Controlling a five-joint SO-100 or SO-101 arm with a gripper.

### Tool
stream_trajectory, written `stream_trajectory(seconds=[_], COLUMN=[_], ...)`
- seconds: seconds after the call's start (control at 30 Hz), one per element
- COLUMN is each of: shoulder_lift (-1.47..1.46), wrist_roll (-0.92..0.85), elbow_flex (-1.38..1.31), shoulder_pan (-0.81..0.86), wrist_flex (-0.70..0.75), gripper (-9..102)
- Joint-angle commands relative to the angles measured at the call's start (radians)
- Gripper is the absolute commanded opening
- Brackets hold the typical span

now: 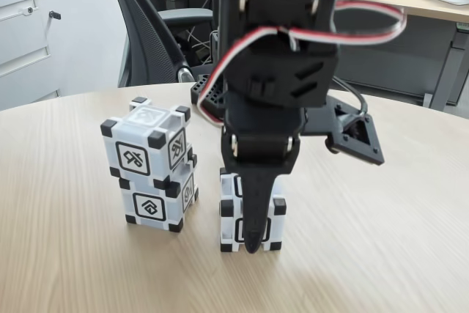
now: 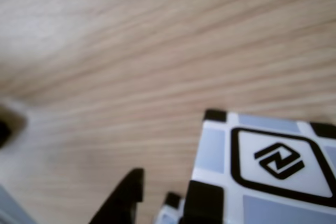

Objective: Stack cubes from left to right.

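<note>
Gripper [image 1: 251,243] straddles my lone white black-cornered plastic cube [image 1: 277,219] on the wooden bench [image 1: 381,240]; its grip I cannot tell.

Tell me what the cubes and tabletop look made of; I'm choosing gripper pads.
The single cube and the stacked cubes look like smooth, slightly glossy white plastic with matte black corner blocks; faint sheen shows on their faces. The table looks like pale wood-grain laminate, possibly veneer, with a satin finish.

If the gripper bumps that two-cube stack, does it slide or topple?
Probably topples. The upper cube sits slightly twisted on the lower cube, so the overlap isn't full. Hard plastic faces on the smooth wooden table may slide under a low push. The gripper is down at the single cube beside it.
</note>
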Motion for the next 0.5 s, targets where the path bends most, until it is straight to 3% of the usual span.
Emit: stream_trajectory(seconds=[0.0,0.13,0.47], shoulder_lift=[-0.006,-0.012,0.025], wrist_roll=[0.003,0.008,-0.009], elbow_flex=[-0.04,-0.051,-0.054], shoulder_pan=[0.011,0.011,0.012], wrist_flex=[-0.008,-0.008,0.003], gripper=[31,1,0])
